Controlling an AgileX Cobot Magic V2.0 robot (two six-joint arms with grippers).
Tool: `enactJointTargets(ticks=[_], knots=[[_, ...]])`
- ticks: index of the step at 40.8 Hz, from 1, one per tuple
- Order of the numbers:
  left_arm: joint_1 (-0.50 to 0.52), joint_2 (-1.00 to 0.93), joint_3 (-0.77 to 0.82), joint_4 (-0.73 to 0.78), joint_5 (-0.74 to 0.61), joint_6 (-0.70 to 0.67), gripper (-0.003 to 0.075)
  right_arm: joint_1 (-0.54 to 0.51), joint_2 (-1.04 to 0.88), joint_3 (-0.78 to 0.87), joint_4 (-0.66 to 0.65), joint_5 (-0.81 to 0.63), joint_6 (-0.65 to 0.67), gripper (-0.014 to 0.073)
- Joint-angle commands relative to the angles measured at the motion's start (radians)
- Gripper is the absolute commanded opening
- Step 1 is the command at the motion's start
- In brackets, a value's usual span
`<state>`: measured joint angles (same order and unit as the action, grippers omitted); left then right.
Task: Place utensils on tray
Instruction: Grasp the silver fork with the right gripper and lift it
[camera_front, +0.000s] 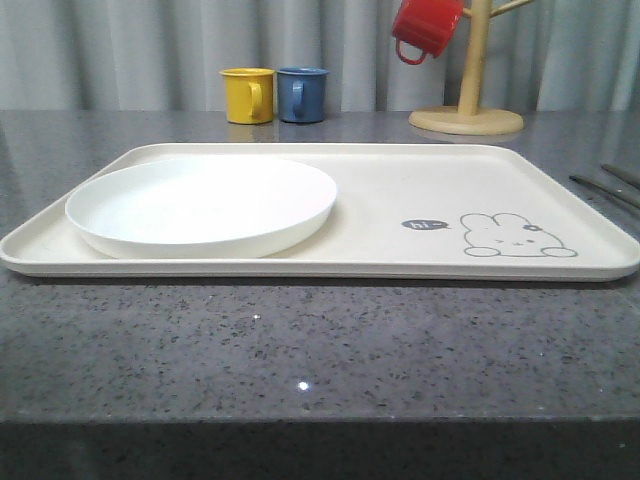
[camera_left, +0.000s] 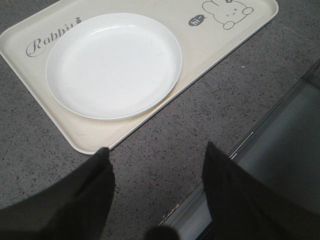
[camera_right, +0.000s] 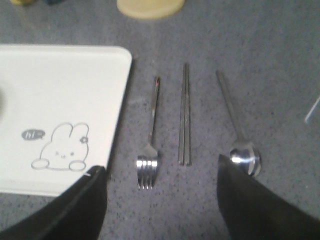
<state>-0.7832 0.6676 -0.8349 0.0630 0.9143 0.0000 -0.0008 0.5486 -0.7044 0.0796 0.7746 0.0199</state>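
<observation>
The left gripper (camera_left: 156, 192) hangs over the table (camera_front: 300, 350) near the tray (camera_front: 400, 215), its fingers (camera_left: 80, 200) apart and empty; a plate (camera_front: 200, 205) sits on the tray's left part. The utensils lie on the table just right of the tray, side by side: fork (camera_right: 149, 145), chopsticks (camera_right: 184, 115), spoon (camera_right: 239, 135). Their long axes run parallel to the tray's short edge. The right gripper (camera_right: 160, 205) is above them, fingers (camera_right: 250, 205) apart, the fork's tines closest between them. So the right arm is likely the one to grasp.
</observation>
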Motion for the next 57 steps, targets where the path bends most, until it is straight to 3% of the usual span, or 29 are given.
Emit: enactJointTargets(ticks=[1, 11, 18, 26, 50, 57], knots=[[-0.010, -0.003, -0.021, 0.003, -0.069, -0.009, 0.0390, 0.012, 0.094, -0.092, 0.012, 0.064, -0.034, 0.0498], [-0.010, -0.003, -0.021, 0.003, -0.071, -0.009, 0.0390, 0.084, 0.375, -0.265, -0.007, 0.231, -0.036, 0.0493], [-0.010, -0.003, -0.021, 0.003, -0.071, -0.009, 0.0390, 0.084, 0.564, -0.373, -0.013, 0.303, -0.036, 0.0412], [-0.010, -0.003, -0.021, 0.003, -0.071, -0.009, 0.0390, 0.077, 0.740, -0.456, -0.021, 0.304, -0.032, 0.0349], [-0.010, -0.003, -0.021, 0.003, -0.071, -0.009, 0.0390, 0.075, 1.029, -0.566, -0.039, 0.260, -0.010, 0.0341], [-0.010, -0.003, -0.021, 0.003, -0.071, -0.009, 0.0389, 0.075, 1.041, -0.566, -0.039, 0.256, -0.010, 0.0204]])
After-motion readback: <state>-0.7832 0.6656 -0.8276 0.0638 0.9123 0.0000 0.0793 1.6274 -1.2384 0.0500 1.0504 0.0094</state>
